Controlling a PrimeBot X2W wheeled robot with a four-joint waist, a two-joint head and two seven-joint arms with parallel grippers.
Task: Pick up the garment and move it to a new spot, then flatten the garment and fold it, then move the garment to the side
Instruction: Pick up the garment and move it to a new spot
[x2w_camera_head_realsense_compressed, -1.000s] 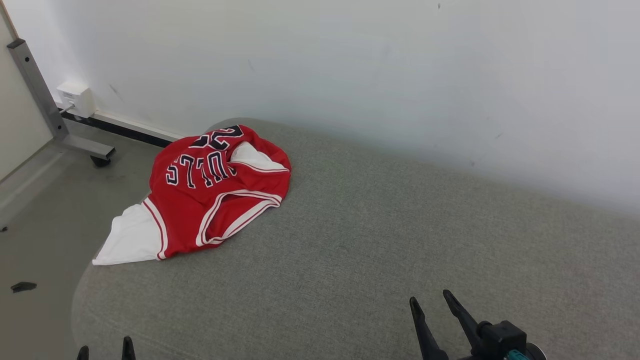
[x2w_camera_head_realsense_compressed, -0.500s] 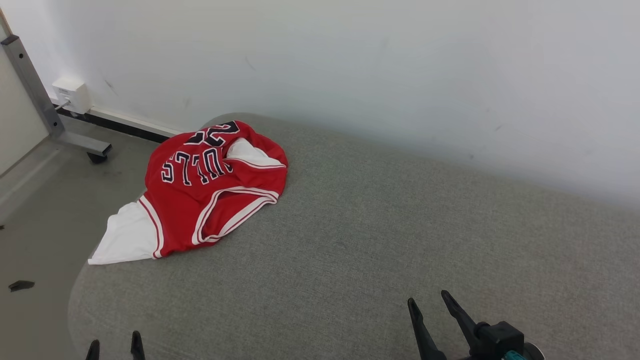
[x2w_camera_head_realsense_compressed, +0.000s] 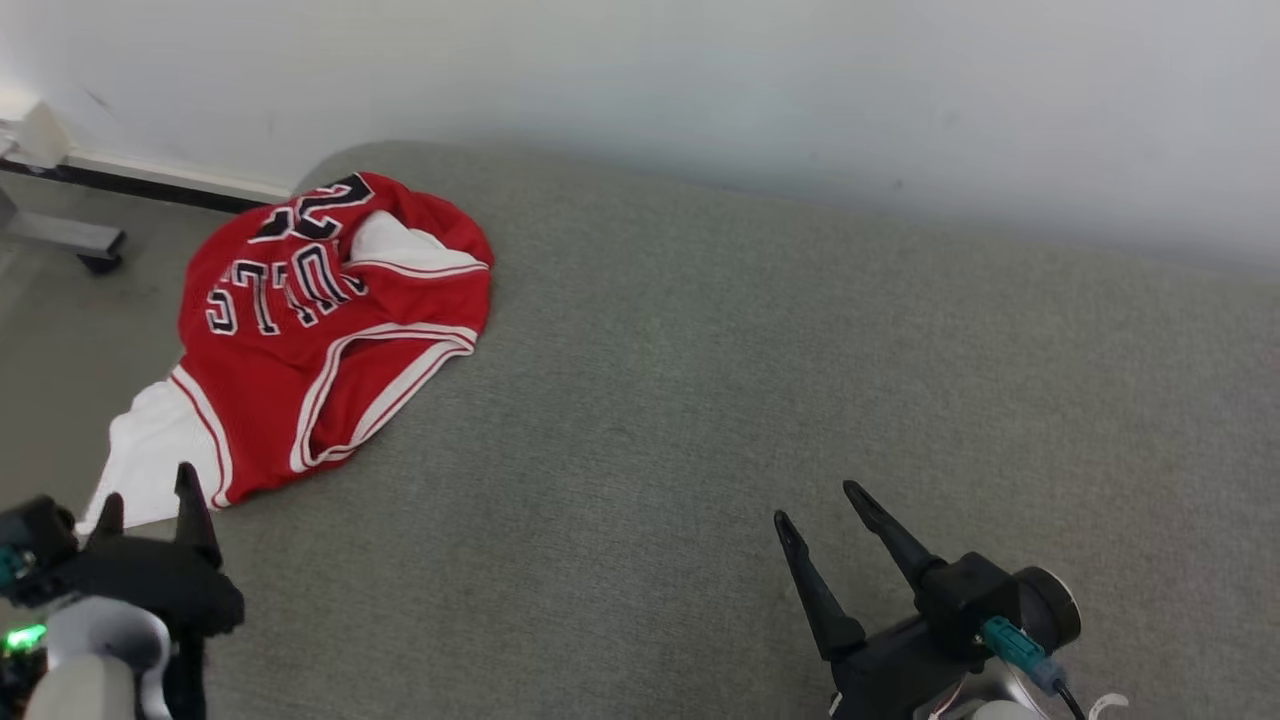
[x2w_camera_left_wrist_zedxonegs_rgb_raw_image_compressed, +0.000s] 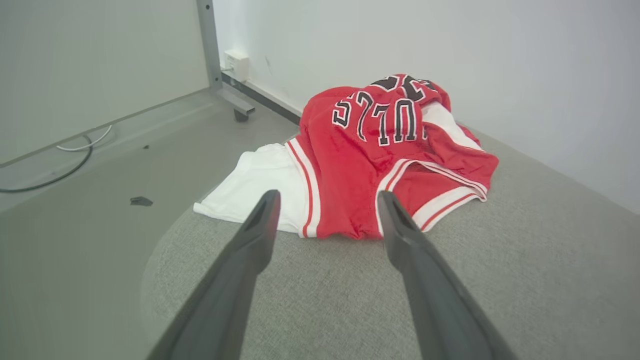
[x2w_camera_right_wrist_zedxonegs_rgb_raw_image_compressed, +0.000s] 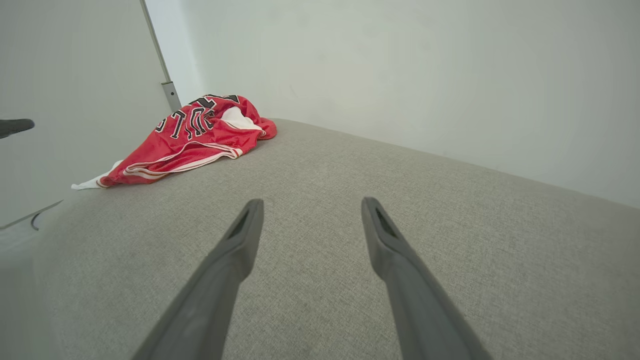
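The garment (x2w_camera_head_realsense_compressed: 300, 330) is a red basketball jersey with white trim and dark lettering, lying crumpled at the far left end of the grey padded surface (x2w_camera_head_realsense_compressed: 700, 400); a white part hangs over the left edge. It also lies ahead in the left wrist view as the garment (x2w_camera_left_wrist_zedxonegs_rgb_raw_image_compressed: 380, 150) and far left in the right wrist view as the garment (x2w_camera_right_wrist_zedxonegs_rgb_raw_image_compressed: 195, 135). My left gripper (x2w_camera_head_realsense_compressed: 148, 492) stands open just short of its near white corner, apart from it. At the lower right my right gripper (x2w_camera_head_realsense_compressed: 820, 505) is open over bare fabric, holding nothing.
A white wall (x2w_camera_head_realsense_compressed: 700, 80) runs behind the surface. Left of it is grey floor (x2w_camera_left_wrist_zedxonegs_rgb_raw_image_compressed: 75, 200) with a metal frame leg (x2w_camera_head_realsense_compressed: 60, 240), a wall socket (x2w_camera_left_wrist_zedxonegs_rgb_raw_image_compressed: 236, 62), a cable (x2w_camera_left_wrist_zedxonegs_rgb_raw_image_compressed: 60, 170) and a small dark scrap (x2w_camera_left_wrist_zedxonegs_rgb_raw_image_compressed: 141, 201). Bare fabric spreads to the right of the jersey.
The head camera has tilted down and turned right, shifting the whole picture. My left gripper has moved forward toward the jersey's near corner. The jersey lies as before.
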